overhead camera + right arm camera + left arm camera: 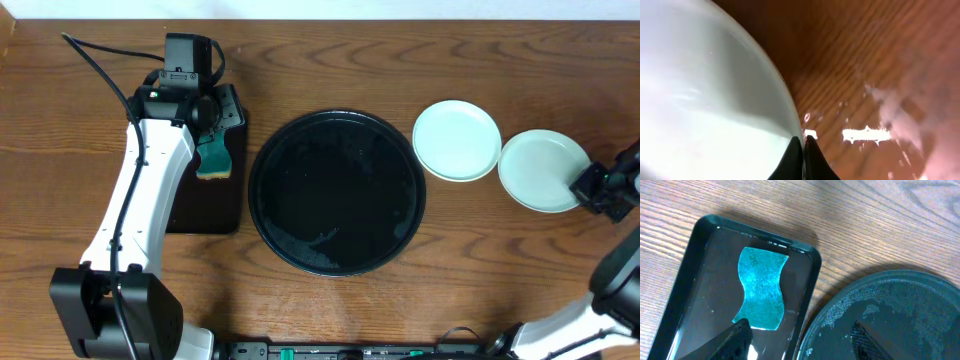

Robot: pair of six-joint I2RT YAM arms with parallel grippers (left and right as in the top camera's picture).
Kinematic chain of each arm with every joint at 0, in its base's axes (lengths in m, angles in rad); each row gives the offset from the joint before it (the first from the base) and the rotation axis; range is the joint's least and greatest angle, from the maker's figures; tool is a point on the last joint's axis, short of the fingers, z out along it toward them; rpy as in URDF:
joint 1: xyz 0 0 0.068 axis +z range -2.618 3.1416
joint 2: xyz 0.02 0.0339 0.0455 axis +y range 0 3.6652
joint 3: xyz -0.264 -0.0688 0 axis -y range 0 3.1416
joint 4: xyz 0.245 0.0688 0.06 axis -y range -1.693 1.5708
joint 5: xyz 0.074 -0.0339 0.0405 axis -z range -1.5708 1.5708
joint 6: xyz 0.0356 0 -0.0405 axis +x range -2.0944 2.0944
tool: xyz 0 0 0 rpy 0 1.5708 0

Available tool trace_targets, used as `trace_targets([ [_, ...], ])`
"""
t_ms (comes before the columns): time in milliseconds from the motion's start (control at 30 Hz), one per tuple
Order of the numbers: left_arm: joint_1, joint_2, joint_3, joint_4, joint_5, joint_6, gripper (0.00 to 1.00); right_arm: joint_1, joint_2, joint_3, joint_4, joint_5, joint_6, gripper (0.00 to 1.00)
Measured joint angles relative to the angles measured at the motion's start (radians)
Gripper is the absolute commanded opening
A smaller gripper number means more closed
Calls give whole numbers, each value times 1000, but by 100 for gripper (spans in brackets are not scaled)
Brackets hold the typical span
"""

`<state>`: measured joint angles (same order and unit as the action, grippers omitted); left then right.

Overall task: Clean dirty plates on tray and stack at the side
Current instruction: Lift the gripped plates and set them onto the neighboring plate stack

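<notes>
Overhead was bright, even and sharp edge to edge; shadows were soft and short. The glossy tray point(337, 193) carried dull grey reflections, no blown highlights. Left wrist cam was crisp on the sponge point(761, 289) and wood grain, darker twd the bottom. Right wrist cam was v. close: the plate point(700, 100) was a white-grey smear (fully out of focus), and the table point(840, 60) had one blown glare streak w/ pink haze at rt edge.

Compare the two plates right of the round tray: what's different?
The inner plate sits free, close beside the tray. The outer plate is further from the tray, and the right gripper pinches its rim. The inner plate also lies slightly further from the arm bases than the outer plate. Shared: both are pale, round and shallow, show no sauce, and are off the tray.
</notes>
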<state>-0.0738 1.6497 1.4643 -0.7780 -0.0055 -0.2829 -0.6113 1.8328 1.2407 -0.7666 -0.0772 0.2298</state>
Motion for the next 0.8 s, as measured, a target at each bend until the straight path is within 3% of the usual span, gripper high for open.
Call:
trace_targets([
  [200,0,0,0,0,0,0,65,1,-238,2,-11,-86,0,1],
  [333,0,0,0,0,0,0,65,31,-309,4,-19,-132,0,1],
  [800,0,0,0,-1,0,0,65,355,-138,4,139,-80,68,1],
])
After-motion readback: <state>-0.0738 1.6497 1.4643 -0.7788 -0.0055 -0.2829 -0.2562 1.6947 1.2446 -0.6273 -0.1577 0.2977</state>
